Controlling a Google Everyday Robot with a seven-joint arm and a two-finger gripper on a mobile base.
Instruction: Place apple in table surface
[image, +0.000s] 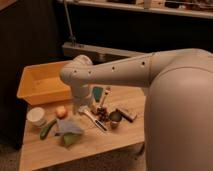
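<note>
The apple (61, 111), small, round and yellowish-orange, rests on the light-brown wooden table surface (107, 142), left of centre and just in front of the orange bin. My gripper (85, 106) hangs at the end of the white arm, pointing down over the table a little to the right of the apple and apart from it. It looks open, with nothing in it. The arm's big white body fills the right side of the view and hides the table's right end.
An orange-yellow bin (42, 82) stands at the back left. A white cup (36, 116), a long green vegetable (47, 129) and a grey-blue cloth (68, 126) lie near the apple. A teal item (97, 92), a small metal cup (115, 118) and a dark bar (126, 113) lie mid-table.
</note>
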